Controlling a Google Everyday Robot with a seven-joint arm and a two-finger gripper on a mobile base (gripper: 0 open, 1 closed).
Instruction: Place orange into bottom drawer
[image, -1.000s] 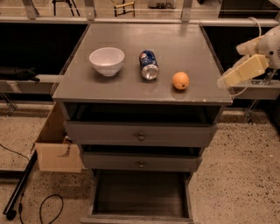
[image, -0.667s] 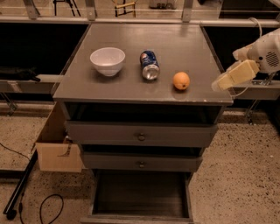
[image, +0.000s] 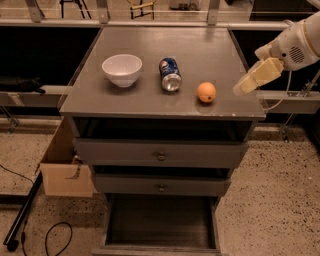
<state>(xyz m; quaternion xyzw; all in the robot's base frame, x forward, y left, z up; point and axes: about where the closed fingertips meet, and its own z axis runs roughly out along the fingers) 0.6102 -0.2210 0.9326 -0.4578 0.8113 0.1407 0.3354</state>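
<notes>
- In the camera view, the orange (image: 206, 92) sat on the grey cabinet top (image: 200, 45), near the front edge and towards the right side.
- The fruit looked round, so no long axis or facing could be told.
- A soda can (image: 170, 75) lay on its side just left of the orange, with its open end towards the camera. A white bowl (image: 122, 70) stood upright further left.
- The bottom drawer (image: 160, 222) was pulled out towards the camera, its long axis running left to right and its dark interior bare.
- The two upper drawers (image: 160, 156) with round knobs were pushed in.
- The gripper (image: 242, 86) hung at the cabinet's right edge, to the right of the orange and apart from it, slanting down to the left. It held nothing, and whether it was wide or narrow could not be told.
- A cardboard box (image: 62, 170) stood on the floor left of the cabinet.
- Compared with a second earlier, the gripper had shifted left, closer to the orange. The orange, can and bowl had not moved, and the drawer was just as far out.
</notes>
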